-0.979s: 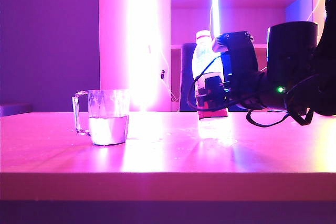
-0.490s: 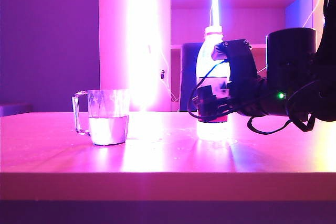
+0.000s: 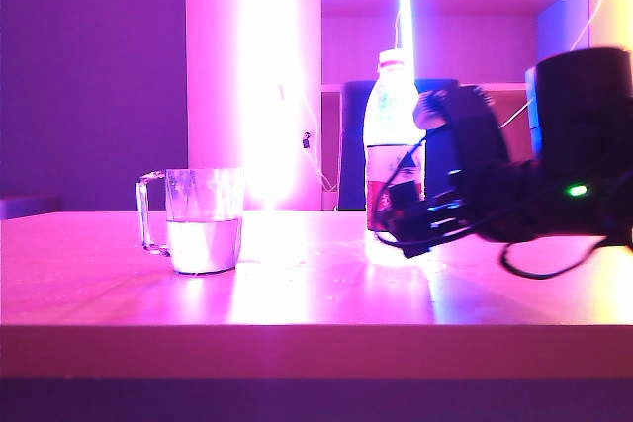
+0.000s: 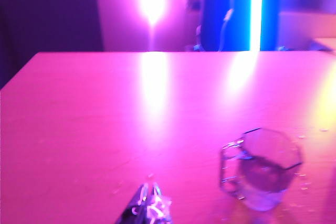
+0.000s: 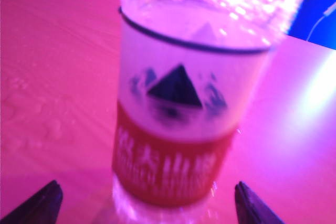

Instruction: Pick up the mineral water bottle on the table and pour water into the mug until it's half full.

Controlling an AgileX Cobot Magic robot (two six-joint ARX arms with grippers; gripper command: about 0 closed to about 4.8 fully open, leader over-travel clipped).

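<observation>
Mineral water bottle (image 3: 393, 140) upright on the surface (image 3: 297, 284), right of centre in the exterior view, white cap on, red band of the label low on its body; standing free, nothing clamped on it. Right gripper (image 3: 410, 229) low and just beside the bottle's base on the near right side, black arm stretching off to the right edge; fingers (image 5: 37, 203) spread wide in the right wrist view, one dark tip at each side of the bottle, clear gaps between tips and plastic. Label filling that view: dark triangle logo on white, Chinese characters on the red band beneath; a little blurred. Droplets scattered on the surface beside the bottle.

Mug (image 3: 198, 219) well to the left of the bottle, handle turned to the left in the exterior view, water (image 3: 204, 244) up to roughly half its height. Same mug (image 4: 265, 169) seen from above in the left wrist view, faceted rim, squared handle, small drops on the surface around it.

Left gripper (image 4: 148, 211) only a shiny tip at the frame edge in the left wrist view, apart from the mug; pressed together, holding nothing.
</observation>
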